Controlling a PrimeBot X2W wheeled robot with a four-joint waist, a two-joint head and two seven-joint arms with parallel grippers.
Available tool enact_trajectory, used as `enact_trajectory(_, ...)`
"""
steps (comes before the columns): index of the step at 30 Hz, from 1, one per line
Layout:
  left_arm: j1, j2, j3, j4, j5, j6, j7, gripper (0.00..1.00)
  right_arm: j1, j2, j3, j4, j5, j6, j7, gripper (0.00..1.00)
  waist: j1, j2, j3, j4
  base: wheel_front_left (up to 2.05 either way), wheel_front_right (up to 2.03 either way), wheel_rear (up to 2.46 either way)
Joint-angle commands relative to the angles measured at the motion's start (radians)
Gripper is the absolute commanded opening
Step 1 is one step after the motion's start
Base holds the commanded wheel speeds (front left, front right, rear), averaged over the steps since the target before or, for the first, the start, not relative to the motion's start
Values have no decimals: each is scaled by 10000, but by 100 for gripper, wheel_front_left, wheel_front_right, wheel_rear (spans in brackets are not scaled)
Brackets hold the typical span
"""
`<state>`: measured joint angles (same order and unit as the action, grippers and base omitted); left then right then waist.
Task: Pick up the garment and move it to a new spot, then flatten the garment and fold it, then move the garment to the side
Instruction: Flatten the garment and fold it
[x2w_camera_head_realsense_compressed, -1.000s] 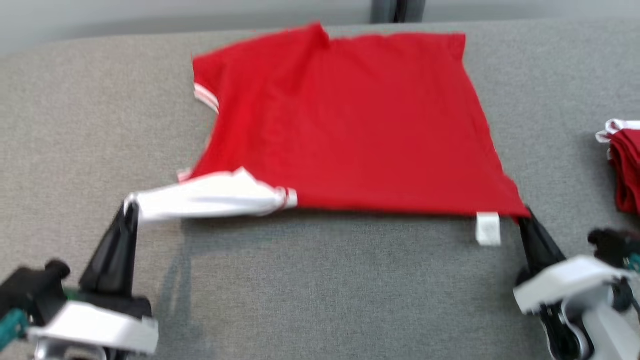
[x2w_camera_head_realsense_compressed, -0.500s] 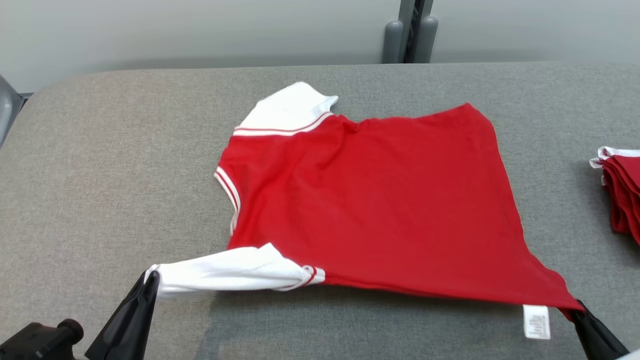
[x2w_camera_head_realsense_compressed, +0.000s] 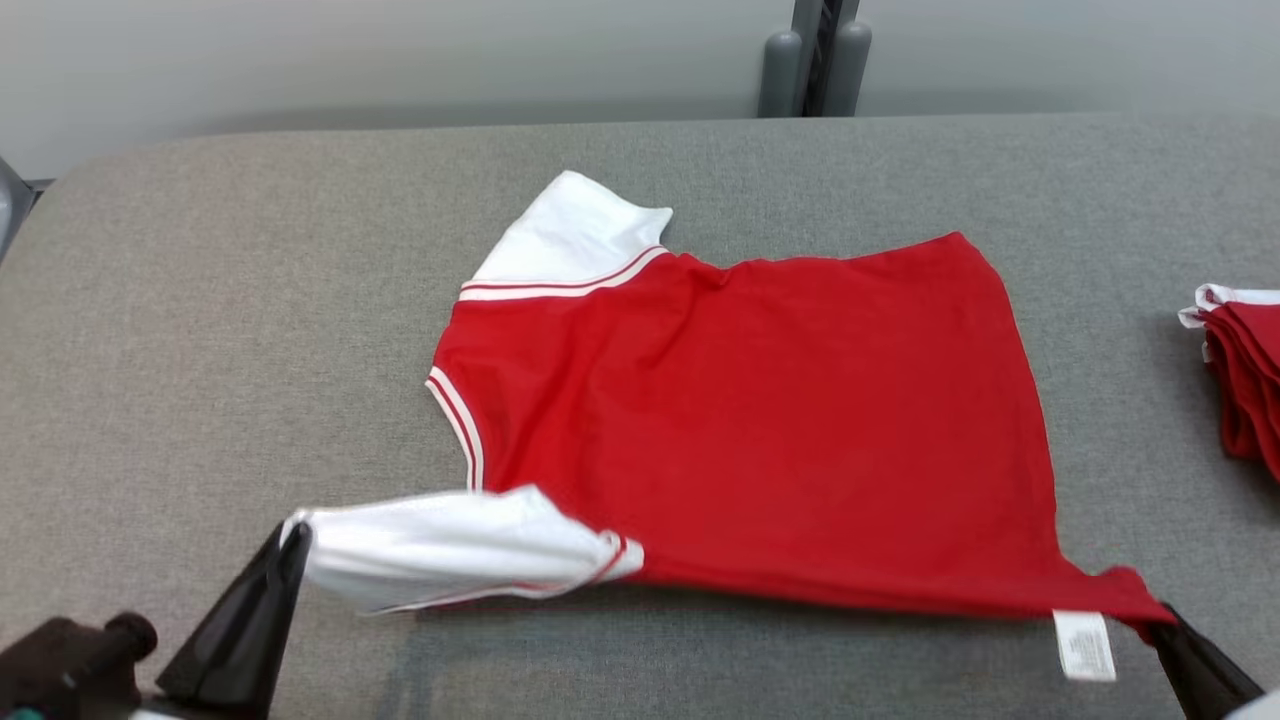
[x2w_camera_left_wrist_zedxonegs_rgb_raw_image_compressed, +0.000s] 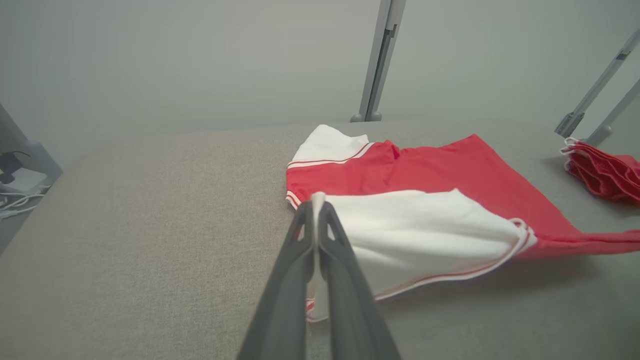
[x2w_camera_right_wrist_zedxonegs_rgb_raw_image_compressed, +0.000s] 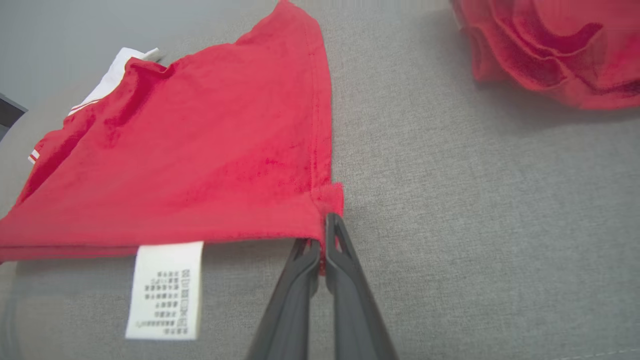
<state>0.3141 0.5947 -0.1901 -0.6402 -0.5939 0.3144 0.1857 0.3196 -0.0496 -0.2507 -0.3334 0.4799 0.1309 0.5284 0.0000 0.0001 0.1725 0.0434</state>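
Observation:
The garment (x2w_camera_head_realsense_compressed: 740, 420) is a red T-shirt with white sleeves, spread over the grey table (x2w_camera_head_realsense_compressed: 220, 300) with its collar to the left. Its near edge hangs a little above the cloth surface, stretched between both grippers. My left gripper (x2w_camera_head_realsense_compressed: 296, 535) is shut on the tip of the near white sleeve (x2w_camera_left_wrist_zedxonegs_rgb_raw_image_compressed: 415, 230), seen close up as pinched fingers (x2w_camera_left_wrist_zedxonegs_rgb_raw_image_compressed: 316, 210). My right gripper (x2w_camera_head_realsense_compressed: 1160, 625) is shut on the near hem corner (x2w_camera_right_wrist_zedxonegs_rgb_raw_image_compressed: 327, 200), beside a white care label (x2w_camera_right_wrist_zedxonegs_rgb_raw_image_compressed: 165, 290). The far sleeve (x2w_camera_head_realsense_compressed: 575, 240) lies flat on the table.
A stack of folded red garments (x2w_camera_head_realsense_compressed: 1240, 380) sits at the table's right edge, also seen in the right wrist view (x2w_camera_right_wrist_zedxonegs_rgb_raw_image_compressed: 555, 45). A grey post (x2w_camera_head_realsense_compressed: 815, 55) stands behind the table's far edge. Bare grey surface stretches to the left and along the front.
The camera tilted up after the first frame. Since half a second ago the shirt's body has settled lower and flatter, and the near sleeve bulges more; both grippers keep their hold.

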Motion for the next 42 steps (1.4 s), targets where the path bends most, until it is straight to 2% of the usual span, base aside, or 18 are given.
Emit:
enact_trajectory(1, -555, 103, 32, 198, -35, -198, -51, 0, -441, -29, 100, -103, -327, -3, 153, 0, 0, -1, 204, -50, 0, 0, 0)
enact_trajectory(7, -2169, 45, -397, 1346, -265, -1165, -141, 0, -1789, -26, 905, 158, -1089, -3, 662, 0, 0, -1, 983, -239, 0, 0, 0)
enact_trajectory(9, -3065, -198, -662, 2469, -448, -1697, -373, 0, -2640, -30, 1313, 743, -1383, -3, 617, 0, 0, -1, 1465, -349, 0, 0, 0)
enact_trajectory(24, -4575, -951, -1009, 5600, -891, -2814, -1349, 0, -4581, -33, 1852, 2923, -1836, -2, -572, 0, 0, -1, 2328, -361, 0, 0, 0)
enact_trajectory(25, -4603, -1023, -1020, 5742, -936, -2851, -1426, 20, -4581, -29, 1882, 3050, -1808, -3, -664, 14, 0, -1, 2315, -341, 0, 0, 0)
enact_trajectory(26, -4593, -1072, -1034, 5882, -932, -2853, -1486, 66, -4591, -28, 1931, 3096, -1839, -3, -789, 59, 0, -1, 2294, -326, 0, 0, 0)
enact_trajectory(27, -4613, -1181, -1005, 5971, -991, -2862, -1613, 100, -4603, -31, 1939, 3101, -1826, -2, -970, 100, 0, -1, 2269, -311, 0, 0, 0)
enact_trajectory(32, -4596, -1651, -501, 6101, -1053, -2608, -2814, 100, -4378, -29, 1787, 2934, -1906, -2, -1911, 100, 0, -1, 2044, -272, 0, 0, 0)
enact_trajectory(37, -4707, -1885, 90, 6051, -697, -2210, -4009, 100, -4542, -48, 1656, 2405, -2102, -2, -3577, 100, 0, -1, 1836, -289, 0, 0, 0)
enact_trajectory(42, -4793, -2075, 569, 5814, 68, -1978, -4449, 100, -4725, -35, 1814, 2259, -2376, -2, -5291, 100, 0, -1, 1522, -267, 0, 0, 0)
